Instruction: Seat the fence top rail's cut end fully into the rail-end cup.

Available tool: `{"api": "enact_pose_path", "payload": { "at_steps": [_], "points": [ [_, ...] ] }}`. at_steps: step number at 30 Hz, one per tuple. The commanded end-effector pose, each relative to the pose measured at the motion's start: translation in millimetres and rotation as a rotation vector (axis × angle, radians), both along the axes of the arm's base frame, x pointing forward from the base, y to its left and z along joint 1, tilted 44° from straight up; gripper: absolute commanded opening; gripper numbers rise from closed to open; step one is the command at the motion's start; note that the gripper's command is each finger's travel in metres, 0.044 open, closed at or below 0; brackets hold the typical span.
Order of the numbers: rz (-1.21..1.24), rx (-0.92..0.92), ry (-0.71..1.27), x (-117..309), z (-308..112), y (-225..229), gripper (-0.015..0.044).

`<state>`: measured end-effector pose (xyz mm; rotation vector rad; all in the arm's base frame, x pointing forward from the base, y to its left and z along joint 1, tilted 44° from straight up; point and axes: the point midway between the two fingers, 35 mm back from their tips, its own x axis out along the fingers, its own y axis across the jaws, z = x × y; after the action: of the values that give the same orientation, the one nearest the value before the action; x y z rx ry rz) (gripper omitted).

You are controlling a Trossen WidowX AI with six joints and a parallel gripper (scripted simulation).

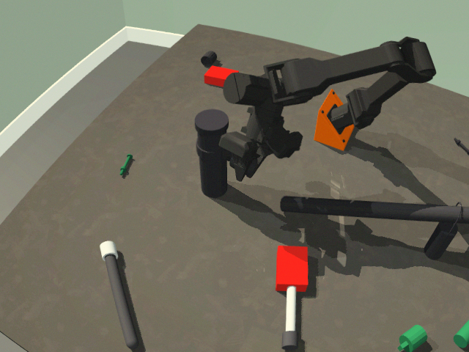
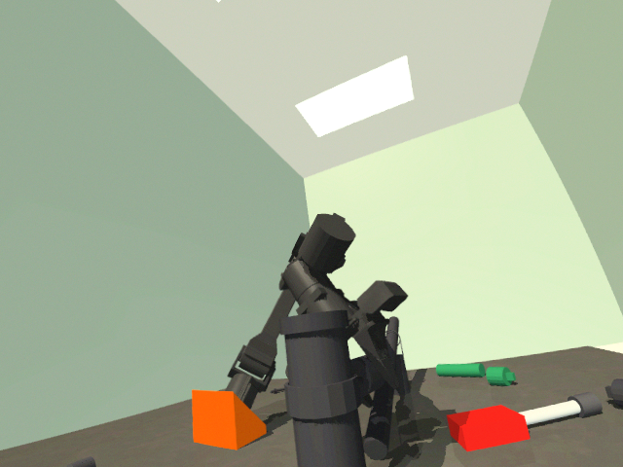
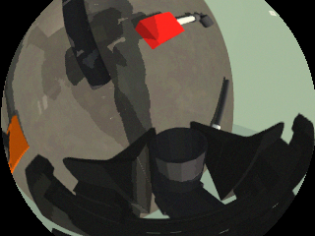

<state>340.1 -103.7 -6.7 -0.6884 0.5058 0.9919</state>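
Note:
The big dark post (image 1: pixel 214 176) (image 2: pixel 317 354) stands upright. Its brace band (image 2: pixel 321 402) sits a little below the cap (image 1: pixel 211 121) (image 2: pixel 314 321). The rail-end cup (image 3: pixel 178 169) (image 2: pixel 366 377) hangs from the band, mostly hidden by the fingers in the top view. My gripper (image 3: pixel 172 128) (image 1: pixel 245 173) is shut on the cup, with one finger on either side and its open mouth showing between them. The dark rail (image 1: pixel 333 206) (image 2: pixel 383 414) (image 3: pixel 89 56) is apart from cup and gripper. Its near end lies to the right of the post in the top view. The rail passes the thin wire loop (image 1: pixel 461 206) above a dark cylinder (image 1: pixel 440 241).
A red-headed mallet (image 1: pixel 292 267) (image 2: pixel 491 428) (image 3: pixel 159 29) lies in front of the rail. Another red block (image 1: pixel 215 75) is partly behind the arm. An orange bracket (image 1: pixel 327 128) (image 2: pixel 213 416) stands by the arm's base. A white-capped rod (image 1: pixel 119 295) and green parts (image 1: pixel 415 336) lie on the table.

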Motion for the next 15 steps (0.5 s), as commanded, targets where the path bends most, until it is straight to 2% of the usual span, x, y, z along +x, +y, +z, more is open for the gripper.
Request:
{"api": "enact_pose_path", "payload": {
  "at_steps": [1, 15],
  "points": [
    [0.031, -0.002, -0.033, -4.2, 0.2, -1.3, 0.0000],
    [0.097, 0.001, -0.095, -12.6, 0.3, -1.6, 0.0000]
  ]
}}
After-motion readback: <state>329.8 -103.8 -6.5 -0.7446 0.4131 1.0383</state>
